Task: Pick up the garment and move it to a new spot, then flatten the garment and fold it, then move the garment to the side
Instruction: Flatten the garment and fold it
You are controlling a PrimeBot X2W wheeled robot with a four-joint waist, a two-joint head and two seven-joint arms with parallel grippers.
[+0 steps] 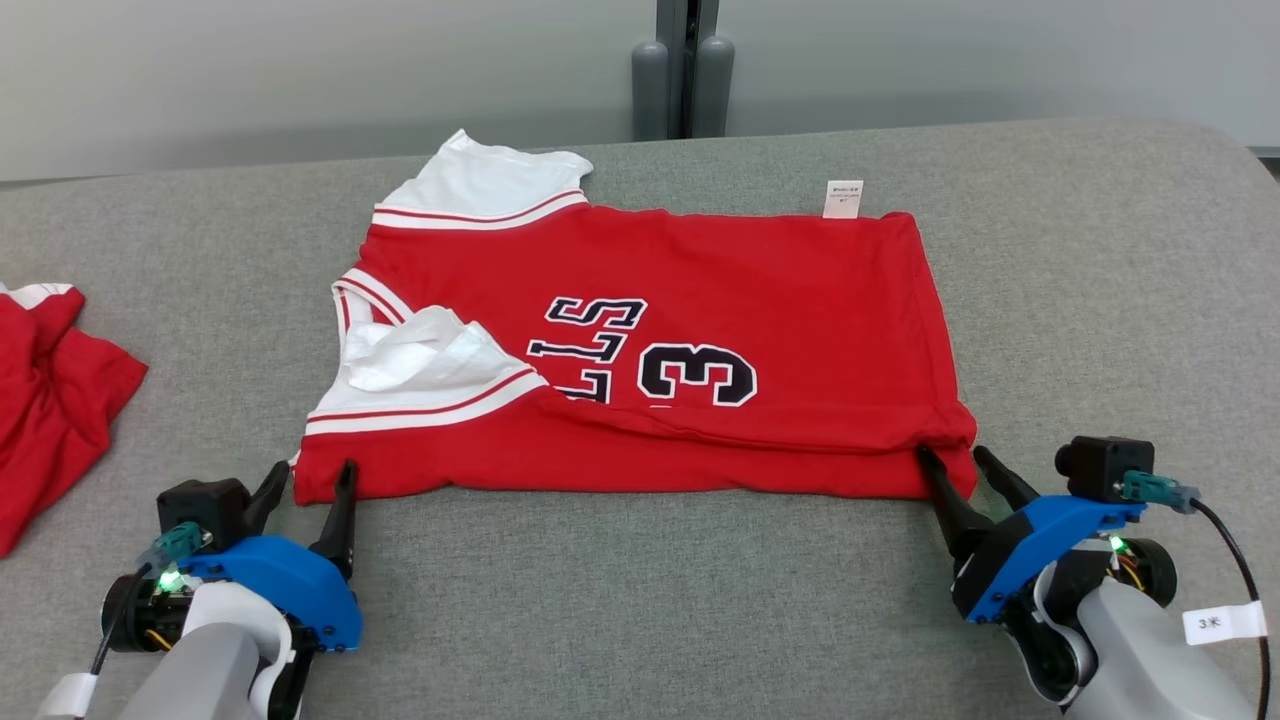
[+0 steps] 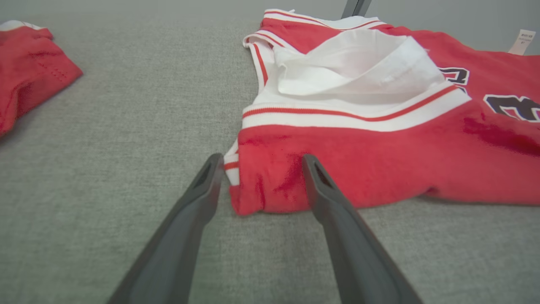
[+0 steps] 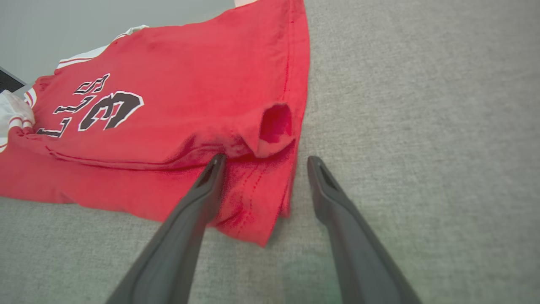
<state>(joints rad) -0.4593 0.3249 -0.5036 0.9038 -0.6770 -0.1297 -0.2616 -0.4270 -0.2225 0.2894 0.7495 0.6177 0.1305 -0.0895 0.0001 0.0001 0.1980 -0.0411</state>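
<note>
A red jersey point(image 1: 800, 300) lies spread across the middle of the grey cloth-covered table point(image 1: 640, 600). Its neck and white-trimmed armholes are to the left and its hem to the right. A near strip is folded up over the front, partly covering the dark lettering but not the number 3. A white label point(image 1: 843, 198) sticks out from the far edge, towards the right.

The left gripper point(image 1: 313, 472) sits low at the jersey's near left corner. Its two dark fingers are spread wide and hold nothing. In the left wrist view that corner lies between them, the right finger overlapping the red cloth and the left finger over bare table.

The right gripper point(image 1: 954, 455) sits at the near right corner, also spread wide and empty. In the right wrist view one finger lies over the folded hem and the other over bare table just beside it. Whether any fingertip presses the fabric is hard to tell.

A second red garment point(image 1: 50, 400) lies crumpled at the table's left edge, well apart. Two grey posts point(image 1: 683, 85) stand beyond the far edge.
</note>
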